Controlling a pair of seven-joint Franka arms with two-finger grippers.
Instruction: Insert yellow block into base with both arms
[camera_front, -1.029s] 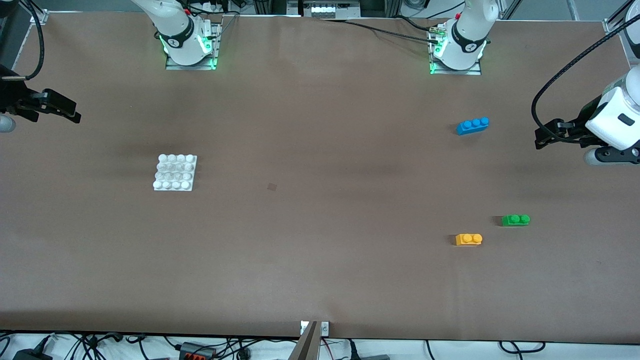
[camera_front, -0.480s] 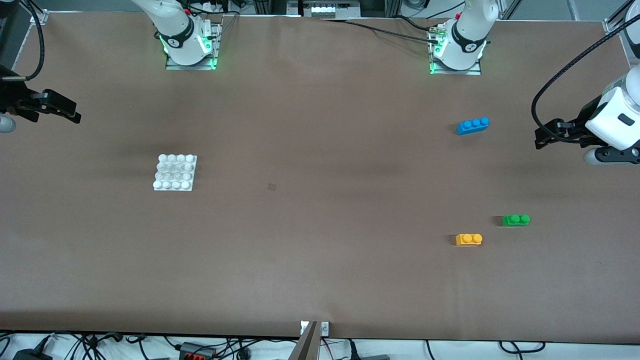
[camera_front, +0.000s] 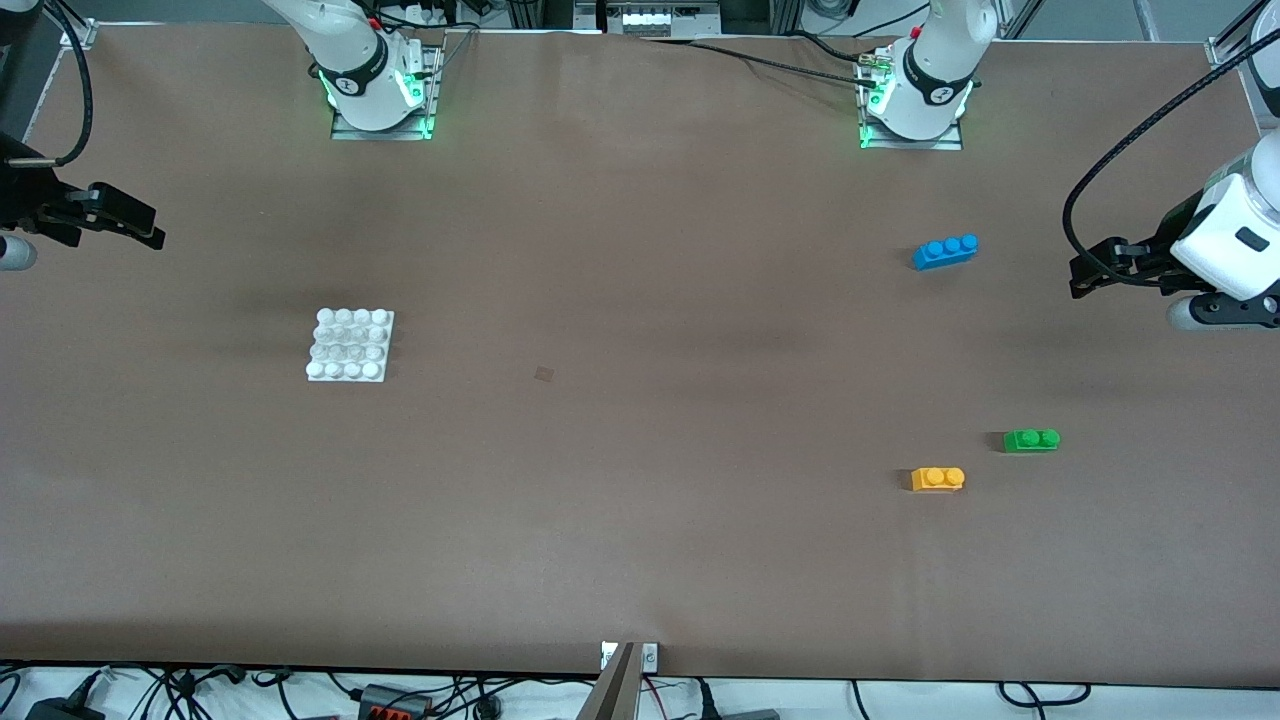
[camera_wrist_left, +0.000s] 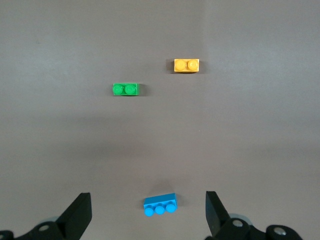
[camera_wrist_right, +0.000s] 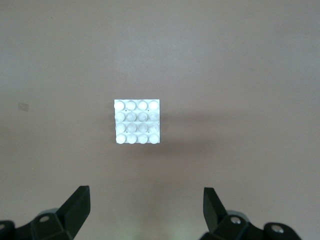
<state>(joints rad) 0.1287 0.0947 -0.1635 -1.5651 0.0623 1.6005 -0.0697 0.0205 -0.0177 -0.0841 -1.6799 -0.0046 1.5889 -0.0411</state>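
- Toward the left arm's end of the table (camera_front: 640, 560) lies the yellow block (camera_front: 937, 479), flat on the brown surface with its two studs up, touched by nothing.
- Just beside it, a little farther from the front camera and closer to the table's end, sits the green brick (camera_front: 1031, 440); the two are apart.
- Farther still from the camera, near the left arm's base, lies the blue brick (camera_front: 945, 251), slightly turned.
- Toward the right arm's end rests the base (camera_front: 350, 345), studs up, well apart from all three bricks.
- Left gripper (camera_front: 1085, 272) hangs at the left arm's end of the table, jaws spread wide and holding nothing; in its wrist view the fingers (camera_wrist_left: 80, 214) stand either side of the blue brick (camera_wrist_left: 160, 206) far below, with the green brick (camera_wrist_left: 125, 89) and yellow block (camera_wrist_left: 186, 65) also showing.
- Right gripper (camera_front: 140, 226) hangs at the right arm's end, jaws likewise wide and empty; its wrist view looks down on the base (camera_wrist_right: 137, 121) between the fingers (camera_wrist_right: 77, 206).
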